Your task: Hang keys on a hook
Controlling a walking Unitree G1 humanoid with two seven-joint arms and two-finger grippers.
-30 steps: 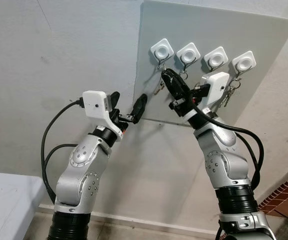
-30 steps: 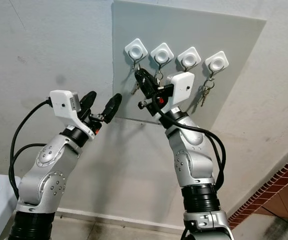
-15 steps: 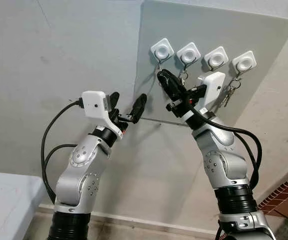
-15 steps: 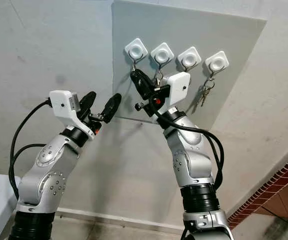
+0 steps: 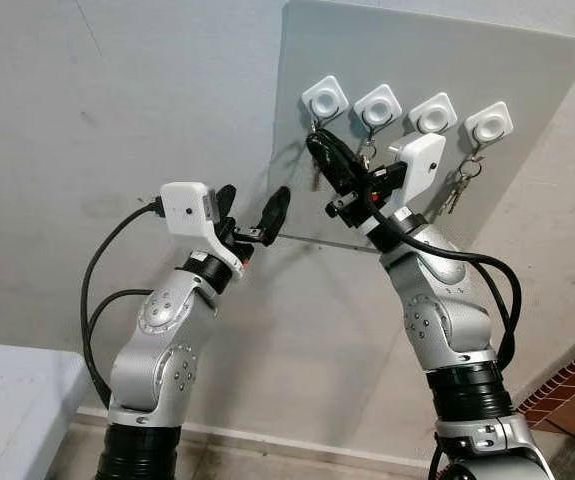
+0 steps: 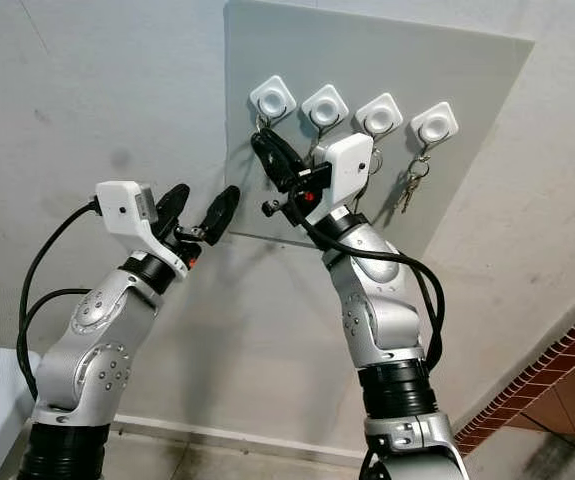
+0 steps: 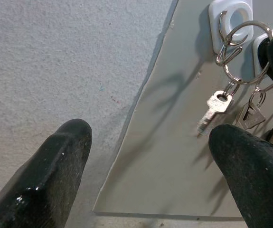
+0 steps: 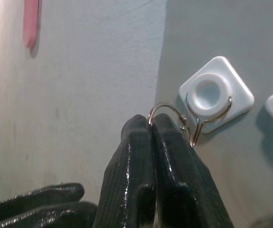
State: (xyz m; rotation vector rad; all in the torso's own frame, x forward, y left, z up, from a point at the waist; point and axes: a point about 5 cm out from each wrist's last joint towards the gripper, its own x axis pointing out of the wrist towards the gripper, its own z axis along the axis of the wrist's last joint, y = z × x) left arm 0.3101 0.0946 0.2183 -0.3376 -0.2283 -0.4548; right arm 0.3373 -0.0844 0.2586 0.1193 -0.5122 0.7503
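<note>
A grey board [image 5: 527,70] on the wall carries a row of white square hooks. My right gripper [image 5: 317,146] is shut on a silver key ring [image 8: 167,108], its tips just below the leftmost hook [image 5: 324,100]. In the right wrist view the ring sits right beside that hook's wire [image 8: 215,95]; whether it is over the wire I cannot tell. A silver key [image 7: 212,107] dangles from the ring [image 7: 243,45]. My left gripper [image 5: 252,207] is open with nothing in it, held low by the board's left edge.
More keys hang on the second hook [image 5: 365,155] and on the rightmost hook [image 5: 457,190]. A white surface [image 5: 7,400] lies at the lower left, and brick flooring [image 5: 572,395] shows at the lower right. The plain wall lies behind both arms.
My right gripper has carried the key ring slightly up and to the left, staying just below the leftmost hook. The left arm has barely moved.
</note>
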